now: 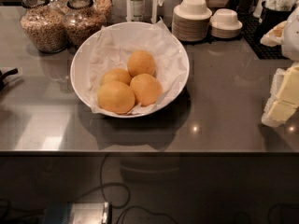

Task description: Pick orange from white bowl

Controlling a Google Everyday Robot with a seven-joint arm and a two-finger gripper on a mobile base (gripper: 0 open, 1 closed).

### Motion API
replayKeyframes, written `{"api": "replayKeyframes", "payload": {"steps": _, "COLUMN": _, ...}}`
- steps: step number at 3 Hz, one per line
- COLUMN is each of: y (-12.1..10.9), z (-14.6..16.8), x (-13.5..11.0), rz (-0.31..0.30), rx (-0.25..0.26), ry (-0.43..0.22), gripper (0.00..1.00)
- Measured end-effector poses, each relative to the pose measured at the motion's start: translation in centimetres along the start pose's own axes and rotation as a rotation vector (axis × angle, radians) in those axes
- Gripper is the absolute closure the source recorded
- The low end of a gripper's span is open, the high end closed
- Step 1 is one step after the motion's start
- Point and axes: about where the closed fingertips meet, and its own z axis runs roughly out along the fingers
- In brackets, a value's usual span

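Crumpled paper keeps four oranges snug in the white bowl mid-frame; the gripper peeks in far right, open or not I cannot tell.

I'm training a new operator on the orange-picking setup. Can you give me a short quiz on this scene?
1. How many oranges lie in the white bowl?
2. True or false: the gripper, at the right edge of the view, is touching the bowl.
3. What stands behind the bowl on the left? A) glass jars of grain B) a kettle C) a stack of books

Key: 1) four; 2) false, it is well apart from the bowl; 3) A.
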Motion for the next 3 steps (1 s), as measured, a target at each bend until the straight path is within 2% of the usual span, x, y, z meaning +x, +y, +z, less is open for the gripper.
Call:
{"api": "replayKeyframes", "payload": {"steps": 1, "y": 0.0, "z": 0.0, "x": 0.0, "rz": 0.000, "rx": 0.000, "ry": 0.000, "gripper": 0.00}}
{"api": "replayKeyframes", "payload": {"steps": 2, "y": -0.1, "z": 0.2, "x": -1.0, "rz": -0.029, "rx": -0.004, "ry": -0.023, "gripper": 0.00}}
{"api": "replayKeyframes", "payload": {"steps": 3, "y": -0.8, "z": 1.5, "x": -3.1, "rz": -0.078, "rx": -0.037, "ry": -0.074, "gripper": 0.00}}
